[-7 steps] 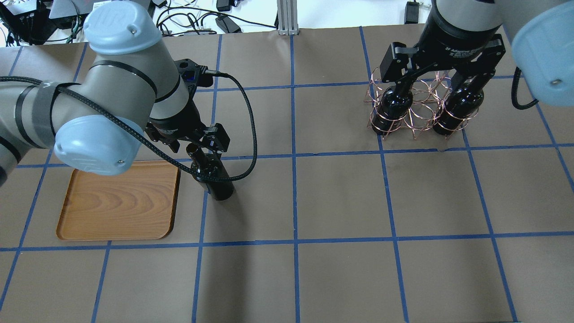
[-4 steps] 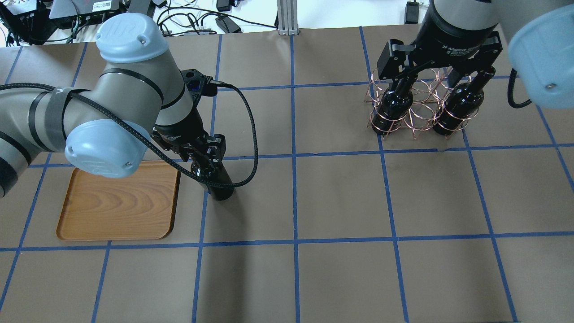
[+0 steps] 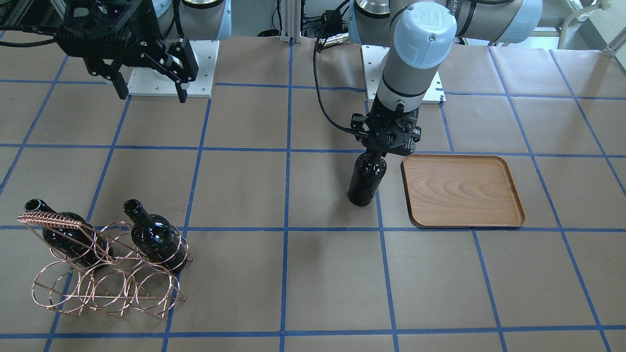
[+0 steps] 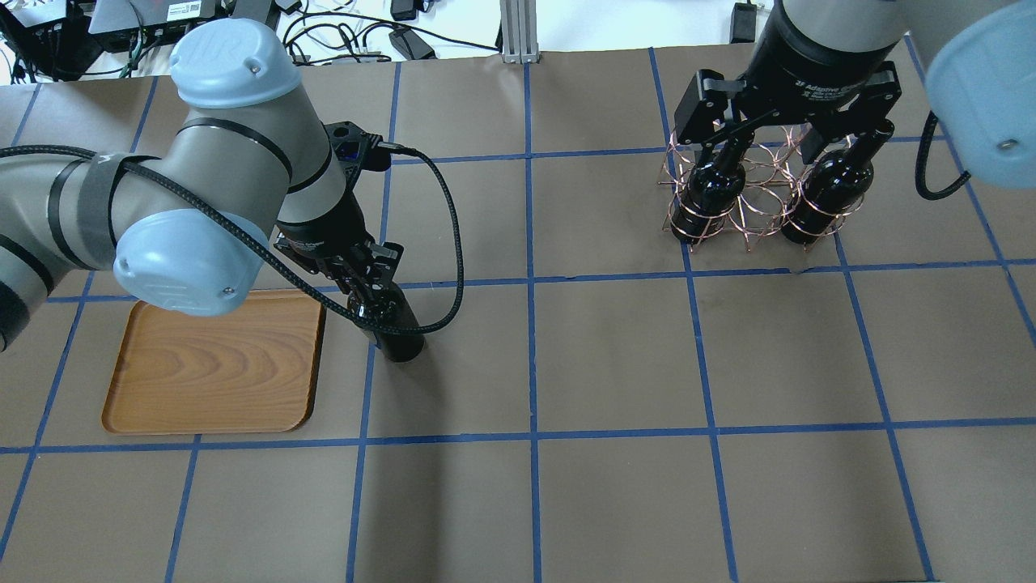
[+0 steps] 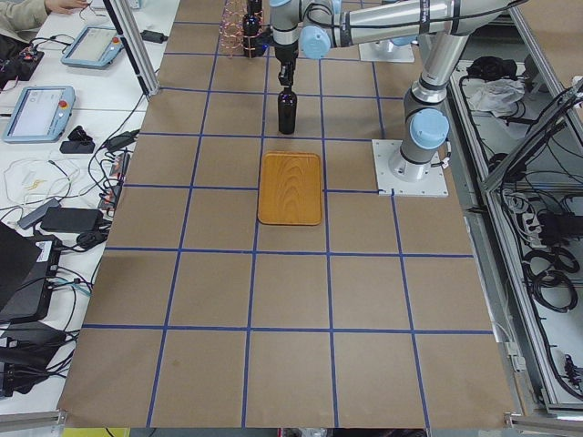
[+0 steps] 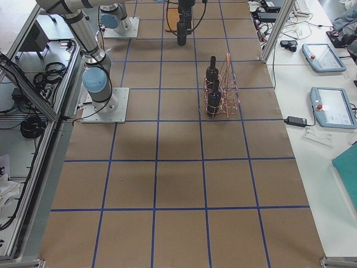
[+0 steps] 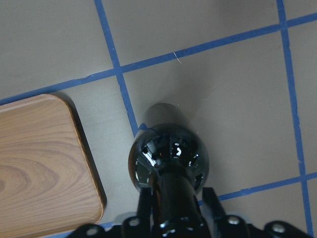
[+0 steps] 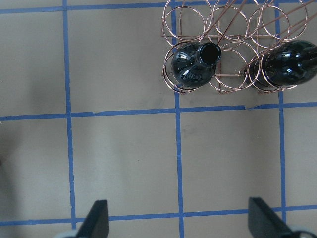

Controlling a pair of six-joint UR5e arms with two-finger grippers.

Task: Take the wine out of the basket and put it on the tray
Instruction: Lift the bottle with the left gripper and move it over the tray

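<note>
My left gripper [image 4: 366,271] is shut on the neck of a near-black wine bottle [image 4: 394,328]. The bottle stands upright on the table just right of the wooden tray [image 4: 214,364]. In the front view the gripper [image 3: 386,146] holds the bottle [image 3: 366,178] just left of the tray [image 3: 462,190]. The left wrist view looks down the bottle [image 7: 168,158], with the tray corner [image 7: 39,163] beside it. My right gripper [image 4: 789,142] is open and empty, high above the copper wire basket [image 4: 761,223]. The basket holds two bottles [image 4: 712,190] [image 4: 825,194], with its middle slot empty.
The brown paper table has a grid of blue tape lines [image 4: 530,283]. The basket [image 3: 105,286] stands at the far right of the overhead view, with its handle [image 3: 54,221] at an angle. Cables and devices lie beyond the table's far edge [image 4: 348,36].
My left gripper has come down and shut on the bottle's neck; the bottle's base stays where it was. My right gripper has stayed in place above the basket.
</note>
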